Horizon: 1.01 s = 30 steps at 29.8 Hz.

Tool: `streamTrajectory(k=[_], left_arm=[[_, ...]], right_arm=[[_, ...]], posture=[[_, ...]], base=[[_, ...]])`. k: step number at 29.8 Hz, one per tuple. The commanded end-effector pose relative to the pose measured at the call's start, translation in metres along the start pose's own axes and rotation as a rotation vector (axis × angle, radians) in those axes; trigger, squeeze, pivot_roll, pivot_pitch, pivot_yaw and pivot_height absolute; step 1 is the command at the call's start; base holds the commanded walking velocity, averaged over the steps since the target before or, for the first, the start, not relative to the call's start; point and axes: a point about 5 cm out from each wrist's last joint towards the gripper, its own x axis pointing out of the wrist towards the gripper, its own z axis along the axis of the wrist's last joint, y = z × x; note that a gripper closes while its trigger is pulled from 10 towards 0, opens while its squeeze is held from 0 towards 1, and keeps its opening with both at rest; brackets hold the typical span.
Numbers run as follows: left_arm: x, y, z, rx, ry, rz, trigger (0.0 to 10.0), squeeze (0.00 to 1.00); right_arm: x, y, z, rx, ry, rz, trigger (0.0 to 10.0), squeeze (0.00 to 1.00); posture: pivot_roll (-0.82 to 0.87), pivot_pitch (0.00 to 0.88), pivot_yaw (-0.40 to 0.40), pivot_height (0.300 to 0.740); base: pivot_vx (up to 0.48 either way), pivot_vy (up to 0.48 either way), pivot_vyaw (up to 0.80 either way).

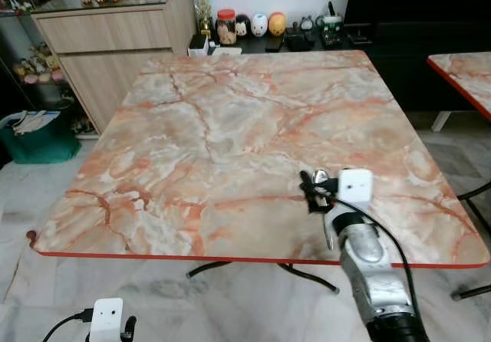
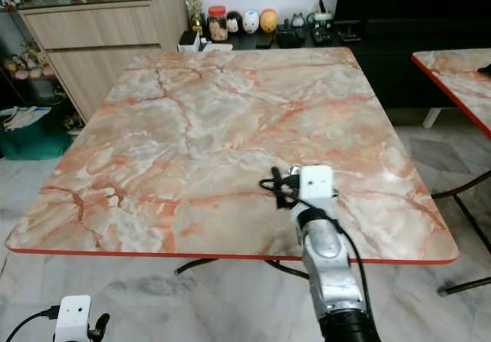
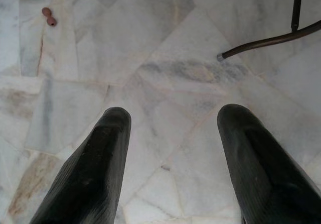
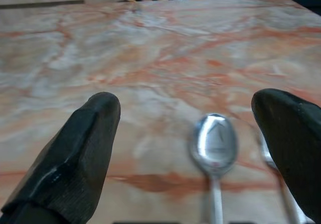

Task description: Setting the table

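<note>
Right gripper (image 4: 200,148) hovers low over the marble table (image 1: 230,127), fingers spread wide above a shiny steel spoon (image 4: 214,143) lying near the front edge, another utensil's handle just beside it. Lifting straight up should keep both undisturbed. Left gripper (image 3: 170,158) hangs open above the floor.

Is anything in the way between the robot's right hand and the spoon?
No. The right end effector hangs open just above the table, and the spoon lies below its fingers with nothing in between.
</note>
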Motion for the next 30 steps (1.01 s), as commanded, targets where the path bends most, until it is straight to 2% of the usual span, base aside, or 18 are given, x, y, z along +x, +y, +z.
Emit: streamTrajectory(k=[1,2,5,6,7,8,9,13,19,23,30], left_arm=[[-0.001,0.002,-0.004,0.001,0.022,0.014,10.0,0.0],[-0.001,0.002,-0.004,0.0,0.022,0.013,10.0,0.0],[-0.001,0.001,-0.004,-0.002,0.022,0.012,10.0,0.0],[-0.001,0.001,-0.004,-0.003,0.022,0.012,10.0,0.0],[-0.001,0.001,-0.004,-0.003,0.023,0.012,10.0,0.0],[-0.001,0.001,-0.004,-0.002,0.023,0.012,10.0,0.0],[-0.001,0.002,-0.004,-0.001,0.024,0.012,10.0,0.0],[-0.001,0.002,-0.004,0.001,0.027,0.013,10.0,0.0],[-0.001,0.001,-0.005,0.001,0.028,0.014,10.0,0.0],[-0.001,0.0,-0.006,0.001,0.031,0.013,10.0,0.0],[-0.002,0.0,-0.006,0.002,0.032,0.012,10.0,0.0]], right_arm=[[0.001,0.006,0.004,-0.015,0.009,0.028,10.0,0.73],[0.002,0.007,0.004,-0.016,0.02,0.033,10.0,1.0],[0.002,0.012,0.003,-0.037,0.072,0.04,10.0,1.0],[0.002,0.013,0.002,-0.045,0.095,0.035,10.0,0.8],[0.002,0.014,0.002,-0.041,0.102,0.032,10.0,0.8],[0.002,0.014,0.001,-0.038,0.116,0.03,10.0,0.09],[0.002,0.015,0.0,-0.038,0.135,0.024,10.0,0.0],[0.002,0.016,-0.005,0.012,0.212,-0.022,10.0,0.0],[0.002,0.012,-0.006,0.027,0.261,-0.078,10.0,0.0],[0.001,0.003,-0.004,0.048,0.264,-0.14,10.0,0.0],[0.001,-0.003,-0.005,0.041,0.288,-0.18,10.0,0.0]], posture=[[-0.08,0.0,0.058,0.732],[-0.07,0.0,0.055,0.732],[-0.07,0.0,0.054,0.732],[-0.07,0.0,0.055,0.732],[-0.07,0.0,0.054,0.732],[-0.07,0.0,0.055,0.732],[-0.07,0.0,0.056,0.732],[-0.07,0.0,0.054,0.732],[-0.07,0.0,0.05,0.732],[-0.07,0.0,0.051,0.732],[-0.07,0.0,0.05,0.732]], base=[[0.0,0.0,0.0],[0.0,0.0,0.0],[0.0,0.0,0.0],[0.0,0.0,0.0],[0.0,0.0,0.0],[0.0,0.0,0.0],[0.0,0.0,0.0],[0.0,0.0,0.0],[0.0,0.0,0.0],[0.0,0.0,0.0],[0.0,0.0,0.0]])
